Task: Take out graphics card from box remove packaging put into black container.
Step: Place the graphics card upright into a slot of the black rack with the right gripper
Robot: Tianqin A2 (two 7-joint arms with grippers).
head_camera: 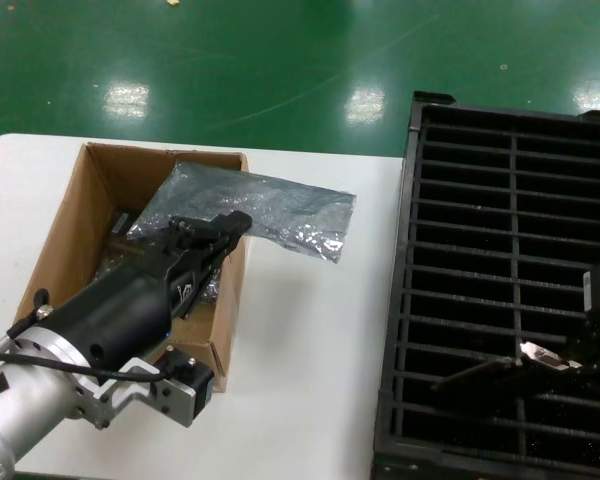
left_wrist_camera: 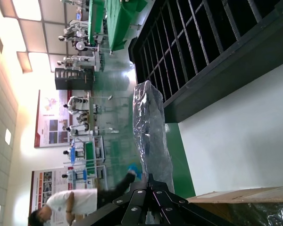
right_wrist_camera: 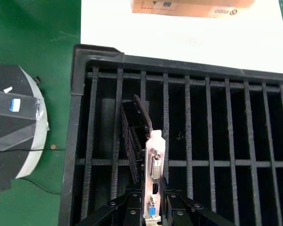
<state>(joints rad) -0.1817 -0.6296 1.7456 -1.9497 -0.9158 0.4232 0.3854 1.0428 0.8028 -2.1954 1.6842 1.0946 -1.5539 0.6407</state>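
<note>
The brown cardboard box [head_camera: 75,230] stands open at the table's left. My left gripper [head_camera: 235,222] hovers over it, shut on the crinkly silvery packaging [head_camera: 280,210], which stretches out past the box's right wall. In the left wrist view the packaging [left_wrist_camera: 151,127] runs away from the gripper [left_wrist_camera: 150,181] toward the black container [left_wrist_camera: 203,47]. Over that black container [head_camera: 410,300], my right gripper [head_camera: 585,355] is shut on the graphics card [head_camera: 500,368]. The right wrist view shows the card's silver bracket [right_wrist_camera: 155,162] pinched in the gripper [right_wrist_camera: 154,197], its dark board [right_wrist_camera: 132,141] still above the slots.
More shiny bagged items [head_camera: 120,262] lie inside the box. White table [head_camera: 310,350] separates box and container. The container's rim [right_wrist_camera: 80,117] sits near the table edge, with green floor and a round grey taped object [right_wrist_camera: 14,132] beyond. A box corner [right_wrist_camera: 193,7] shows far off.
</note>
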